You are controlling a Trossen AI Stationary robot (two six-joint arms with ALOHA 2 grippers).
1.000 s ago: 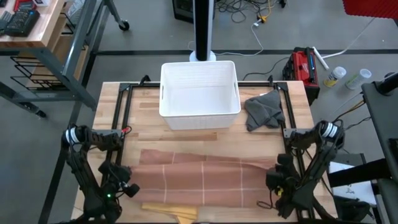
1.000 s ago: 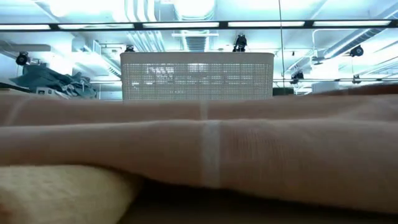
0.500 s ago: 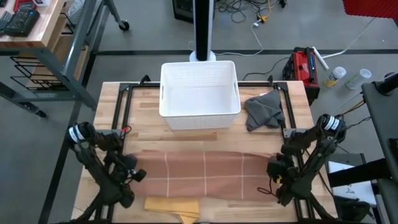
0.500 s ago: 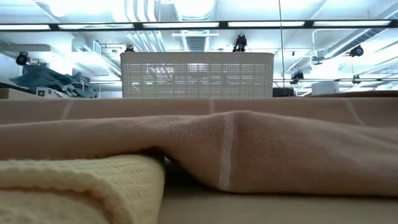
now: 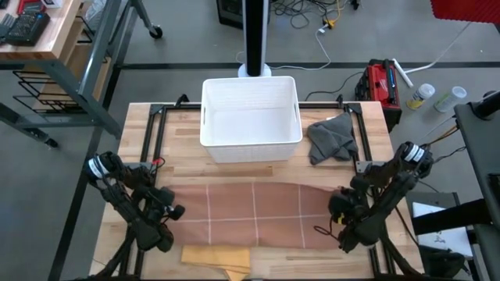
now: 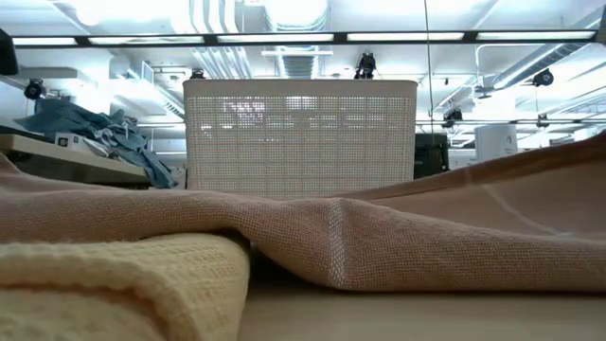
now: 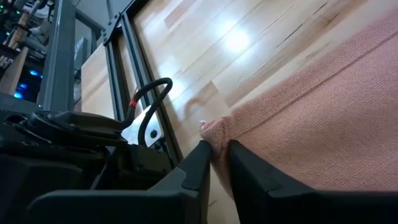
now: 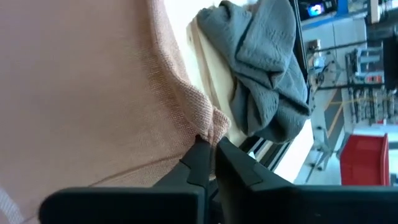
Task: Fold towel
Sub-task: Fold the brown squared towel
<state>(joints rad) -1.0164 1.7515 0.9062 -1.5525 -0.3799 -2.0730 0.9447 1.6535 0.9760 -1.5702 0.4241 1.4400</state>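
A pink towel (image 5: 262,215) with pale grid lines lies spread across the middle of the table; in the low view the towel (image 6: 379,237) sags at the left and rises toward the right. My left gripper (image 5: 175,211) is shut on the towel's left corner, with its fingertips (image 7: 219,152) closed on a small bunch of cloth. At the towel's right end my right gripper (image 5: 337,206) is shut on the other corner, as its wrist view (image 8: 211,149) shows. My left gripper pinches the towel's left corner (image 7: 214,129) between its two fingers, the cloth bunched into a small pucker at their free ends. From there the towel spreads away over the wood. My right gripper pinches the towel's right corner (image 8: 210,124) between its two fingers, gathered into a crumpled fold. The cloth runs off from the fingers in a ridge.
A folded yellow towel (image 5: 216,256) lies at the near edge, just in front of the pink one. A white basket (image 5: 251,117) stands at the far middle, with a crumpled grey cloth (image 5: 330,139) to its right. A black frame (image 5: 150,148) borders the table.
Both grippers have gone toward the table's far edge and a little toward each other, staying shut on the towel's corners. The towel's held edge has moved with them. In the low view its upper layer has dropped at the left, uncovering more of the basket.
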